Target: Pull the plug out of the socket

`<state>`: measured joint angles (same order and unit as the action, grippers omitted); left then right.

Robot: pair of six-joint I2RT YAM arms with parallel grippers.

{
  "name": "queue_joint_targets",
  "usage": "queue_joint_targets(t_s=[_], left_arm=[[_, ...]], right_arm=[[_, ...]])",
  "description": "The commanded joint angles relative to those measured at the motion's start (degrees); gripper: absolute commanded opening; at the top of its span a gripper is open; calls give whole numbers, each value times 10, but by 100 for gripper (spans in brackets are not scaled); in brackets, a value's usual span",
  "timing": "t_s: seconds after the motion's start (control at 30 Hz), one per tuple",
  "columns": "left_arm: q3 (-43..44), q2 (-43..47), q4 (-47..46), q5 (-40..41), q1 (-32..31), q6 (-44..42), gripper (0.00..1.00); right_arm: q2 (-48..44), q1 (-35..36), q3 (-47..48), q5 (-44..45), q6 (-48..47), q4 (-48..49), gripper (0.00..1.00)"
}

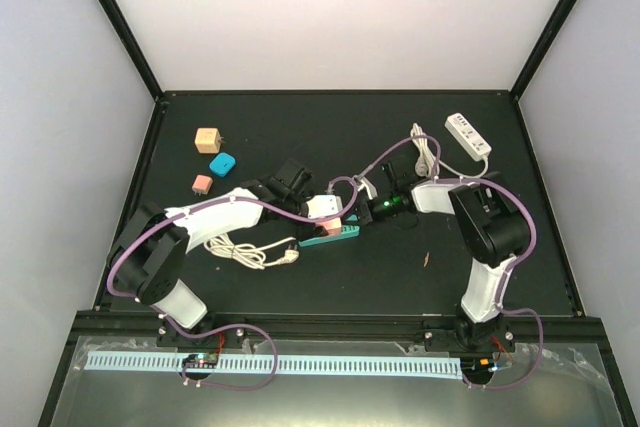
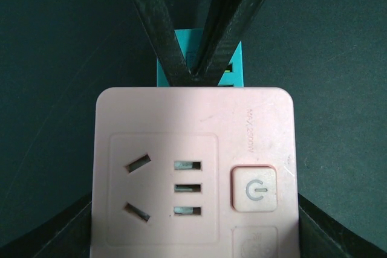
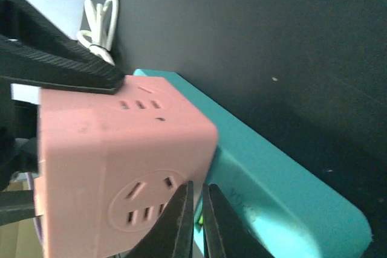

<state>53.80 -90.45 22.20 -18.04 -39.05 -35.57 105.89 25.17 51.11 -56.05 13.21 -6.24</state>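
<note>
left gripper (image 2: pixel 195 225) jaws clamp the pink cube plug (image 2: pixel 193 161) — right gripper (image 3: pixel 198 194), jaws shut and empty, pins the teal plastic power strip (image 3: pixel 290 191) just beside it — I'd pull straight off, no twisting

— Overhead?
— Fixed above and behind both arms, whole counter (image 1: pixel 400 277) in frame.
— Wrists?
— Left hand (image 2: pixel 195 222) and right hand (image 3: pixel 198 203) each carry one, looking forward, tight on the pink plug (image 2: pixel 193 149) all three share.
</note>
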Motion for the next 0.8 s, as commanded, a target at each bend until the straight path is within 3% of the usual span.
queue_joint_targets(t_s=[0.0,0.53,0.77], left_arm=[[-7,7,2,-8,-9,-13,32],[57,4,55,-75,3,26,28],[58,18,50,-64,6,21,27]], right_arm=[[20,7,24,28,-23,-25,9],[62,5,37,75,-48,-67,7],[67,5,38,93,-56,-77,5]])
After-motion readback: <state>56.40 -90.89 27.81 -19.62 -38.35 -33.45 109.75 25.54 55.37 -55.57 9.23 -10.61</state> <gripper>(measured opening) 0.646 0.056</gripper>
